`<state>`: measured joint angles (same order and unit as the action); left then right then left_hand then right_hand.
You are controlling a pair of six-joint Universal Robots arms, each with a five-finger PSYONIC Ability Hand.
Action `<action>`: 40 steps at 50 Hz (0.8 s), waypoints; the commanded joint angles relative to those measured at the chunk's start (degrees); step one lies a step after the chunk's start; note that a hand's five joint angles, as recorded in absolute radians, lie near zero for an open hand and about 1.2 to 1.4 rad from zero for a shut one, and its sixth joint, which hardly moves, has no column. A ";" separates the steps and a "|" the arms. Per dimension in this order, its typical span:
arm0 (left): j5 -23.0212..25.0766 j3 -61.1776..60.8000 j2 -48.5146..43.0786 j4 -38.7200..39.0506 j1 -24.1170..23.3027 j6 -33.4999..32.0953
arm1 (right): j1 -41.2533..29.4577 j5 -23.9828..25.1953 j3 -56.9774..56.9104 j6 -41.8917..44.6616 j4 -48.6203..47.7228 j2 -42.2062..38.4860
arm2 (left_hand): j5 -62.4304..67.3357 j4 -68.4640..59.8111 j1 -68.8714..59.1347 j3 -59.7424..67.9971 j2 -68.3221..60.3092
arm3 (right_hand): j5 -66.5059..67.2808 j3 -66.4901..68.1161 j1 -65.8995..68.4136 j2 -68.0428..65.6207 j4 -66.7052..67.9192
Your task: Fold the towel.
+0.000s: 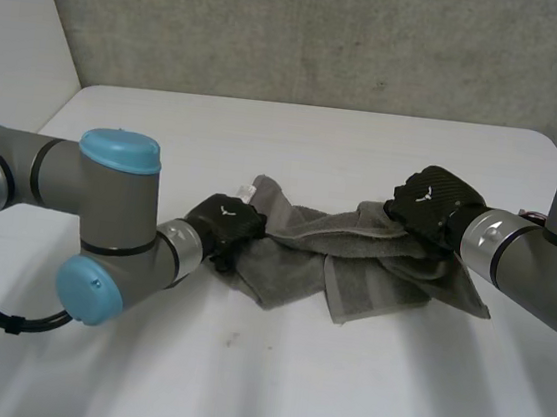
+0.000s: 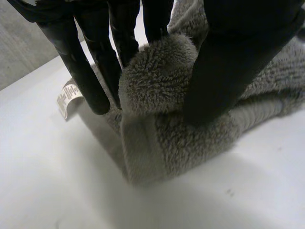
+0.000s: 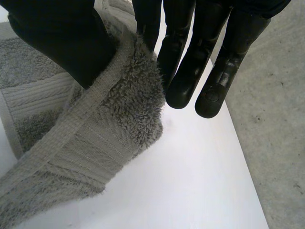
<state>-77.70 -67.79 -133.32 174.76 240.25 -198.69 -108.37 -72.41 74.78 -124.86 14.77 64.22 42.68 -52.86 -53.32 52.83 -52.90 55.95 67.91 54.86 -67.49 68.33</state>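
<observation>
What's hard to see
Print on the tag [image 2: 68, 98] is too tiny to read; towel [image 1: 352, 267] ends vanish under the left hand [image 1: 224, 225] and right hand [image 1: 430, 208].

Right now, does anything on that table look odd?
Yes: the towel lies bunched and twisted rather than flat, strung between the left hand and right hand, each pinching one end.

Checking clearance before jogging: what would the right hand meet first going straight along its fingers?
Probably the bare white table: the right hand, pinching the towel edge, points its fingertips at open surface beside the towel; depth is uncertain.
</observation>
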 commanded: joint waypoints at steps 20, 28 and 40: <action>-19.94 34.65 4.45 17.52 4.52 -6.19 | -0.09 -11.18 -19.68 -11.09 -45.06 0.63 | 27.32 -27.14 -26.68 27.17 -27.10 | 14.05 12.09 25.14 -12.51 11.67; -20.13 17.30 12.01 20.97 3.29 -5.04 | -0.26 -1.79 -10.82 -13.40 -41.95 3.02 | 27.32 -27.14 -26.68 27.17 -27.10 | 14.05 12.09 25.14 -12.51 11.67; -18.28 -16.85 13.26 30.47 4.17 -6.36 | 0.62 4.74 1.51 -12.34 -19.87 -2.61 | 27.32 -27.14 -26.68 27.17 -27.10 | 14.05 12.09 25.14 -12.51 11.67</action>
<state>-97.66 -68.62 -119.31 200.52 244.10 -204.11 -108.11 -68.96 70.37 -138.12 -17.19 65.96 59.31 -69.74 -67.64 69.63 -69.74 56.27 68.14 55.20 -67.50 68.53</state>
